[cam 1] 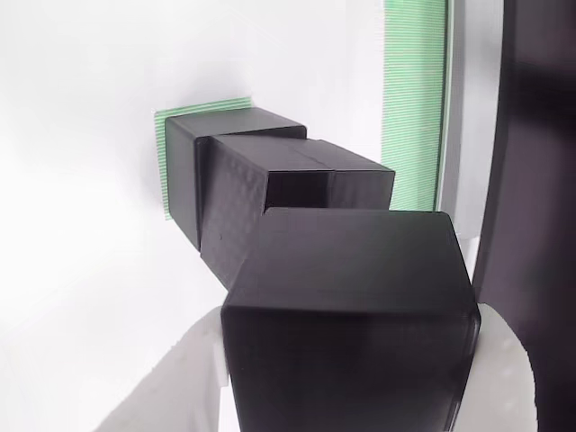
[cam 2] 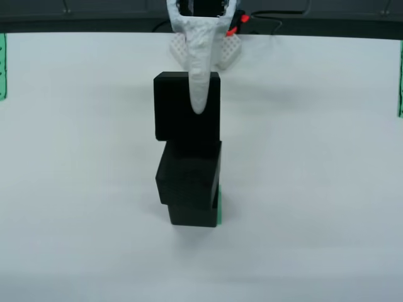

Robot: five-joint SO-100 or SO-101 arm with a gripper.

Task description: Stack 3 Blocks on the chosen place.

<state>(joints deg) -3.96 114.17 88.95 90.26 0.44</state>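
In the view that rides on the gripper, the top block (cam 1: 351, 261) is close up, held between my white fingers (cam 1: 171, 378). My gripper (cam 1: 351, 328) is shut on it. Beneath it the middle block (cam 1: 297, 175) sits twisted on the bottom block (cam 1: 225, 126), which rests on the green-striped chosen place (cam 1: 162, 162). From the front view, my gripper (cam 2: 199, 104) comes down from the back and holds the top block (cam 2: 179, 107) right over the middle block (cam 2: 189, 173). Whether the two touch I cannot tell. The bottom block (cam 2: 194, 212) shows a sliver of the chosen place (cam 2: 219, 207) at its right.
A long green-striped band (cam 1: 414, 99) with a grey metal edge (cam 1: 454, 108) and a large black panel (cam 1: 531, 180) lie to the right in the gripper view. From the front, green marks (cam 2: 2, 66) border the white table and a dark strip (cam 2: 94, 22) runs along the back.
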